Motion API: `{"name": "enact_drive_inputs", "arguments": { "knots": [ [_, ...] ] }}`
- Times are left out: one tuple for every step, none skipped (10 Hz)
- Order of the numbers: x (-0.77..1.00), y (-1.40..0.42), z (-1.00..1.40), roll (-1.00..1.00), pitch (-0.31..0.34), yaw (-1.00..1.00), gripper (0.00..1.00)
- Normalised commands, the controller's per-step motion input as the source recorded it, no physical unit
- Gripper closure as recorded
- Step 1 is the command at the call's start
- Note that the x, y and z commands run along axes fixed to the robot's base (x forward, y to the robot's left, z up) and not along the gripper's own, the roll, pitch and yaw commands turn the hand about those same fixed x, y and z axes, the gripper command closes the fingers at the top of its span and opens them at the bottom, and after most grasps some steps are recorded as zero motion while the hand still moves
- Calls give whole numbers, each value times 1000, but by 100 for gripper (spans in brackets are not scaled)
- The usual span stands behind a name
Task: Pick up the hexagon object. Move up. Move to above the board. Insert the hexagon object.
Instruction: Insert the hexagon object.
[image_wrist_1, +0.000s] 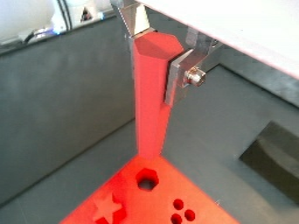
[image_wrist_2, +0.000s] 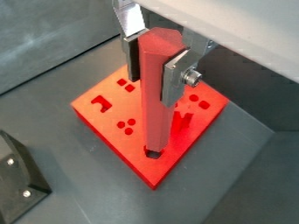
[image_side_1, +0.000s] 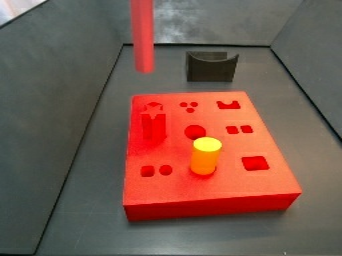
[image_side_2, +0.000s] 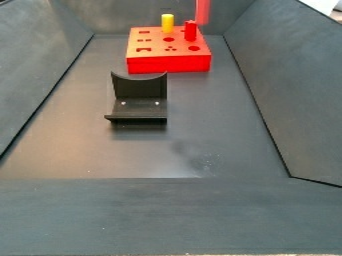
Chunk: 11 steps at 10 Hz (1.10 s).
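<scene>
My gripper (image_wrist_1: 158, 52) is shut on the top of the hexagon object (image_wrist_1: 149, 114), a long red rod that hangs upright between the silver fingers (image_wrist_2: 176, 79). In both wrist views its lower end points at the board (image_wrist_2: 107, 114), close to a hexagonal hole (image_wrist_1: 146, 182). In a side view the hexagon object (image_side_1: 142, 35) hangs high over the far left part of the board (image_side_1: 201, 195), with its lower end well clear of the top. The gripper itself is cut off in both side views. The hexagon object (image_side_2: 203, 10) and the board (image_side_2: 167, 62) also show far away.
A short red peg (image_side_1: 151, 125) and a yellow-orange cylinder (image_side_1: 205, 156) stand in the board. The fixture (image_side_1: 210, 65) stands on the dark floor beside the board and also shows in a side view (image_side_2: 136, 97). Grey walls enclose the floor.
</scene>
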Motion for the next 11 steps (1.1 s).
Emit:
{"name": "enact_drive_inputs", "arguments": {
  "knots": [
    [63,-306,-969,0,-127,120,100],
    [106,-266,-951,0,-149,80,100],
    [289,-137,-897,0,-113,31,100],
    [420,-29,-703,91,0,60,100],
    [180,203,-486,6,0,0,100],
    [0,197,-180,10,0,0,100],
    [-34,0,0,97,0,180,100],
    [-60,0,0,204,0,283,100],
    [-194,0,-14,256,0,309,100],
    [-246,0,-174,224,-30,314,100],
    [-54,0,-329,171,-67,266,100]
  ]
}}
